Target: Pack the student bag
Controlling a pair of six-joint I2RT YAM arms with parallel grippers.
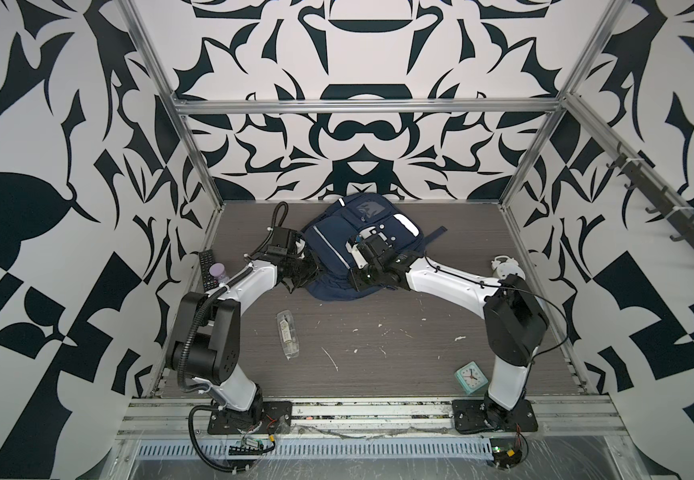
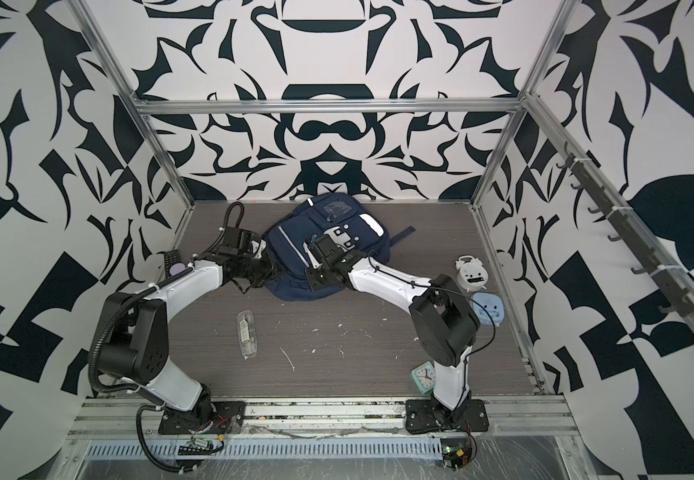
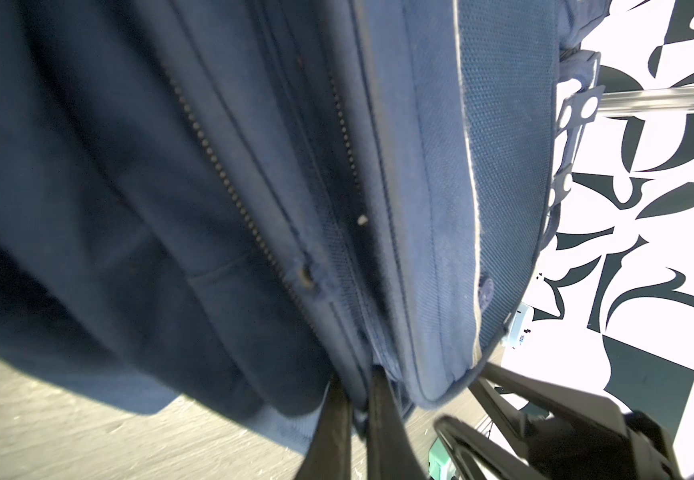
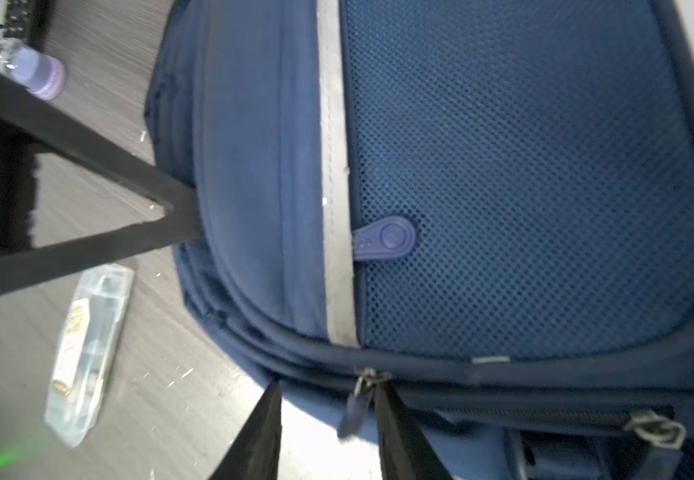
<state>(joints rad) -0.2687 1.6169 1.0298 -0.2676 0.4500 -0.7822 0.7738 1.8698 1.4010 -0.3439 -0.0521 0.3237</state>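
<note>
Loud black-and-white wallpaper [image 1: 362, 50] all round this cell, and a grey wood-grain table [image 1: 378, 353] with white flecks scattered over it. The student bag [image 1: 328, 249] is lying flat, front up, at the far middle of the table, its far end just about at the back wall. Same spot in both top views.

The left gripper [image 3: 355, 374] is down at the bag's near-left edge and it's clamped tight, pinching a thin fold of the navy fabric right beside a zip line. From the right wrist view you can see one of its black fingers [image 4: 181, 220] pressed into the side of the bag.

The right gripper [image 4: 326, 386] comes in from the right over the bag's near end. Its jaws are parted, and a zip pull [image 4: 353, 411] hangs between them, closer to one finger. Can't tell if it's actually touching. On the bag close by are a grey reflective strip [image 4: 337, 166] and a blue mesh panel [image 4: 524, 166].

Other stuff on the table: a remote [image 1: 205, 266] and a purple-capped bottle [image 1: 217, 272] at the left edge, a clear case [image 1: 288, 334] near-left of the bag, a mint clock [image 1: 470, 376] near right by the right arm's base, and a white alarm clock [image 1: 503, 268] over on the right.
</note>
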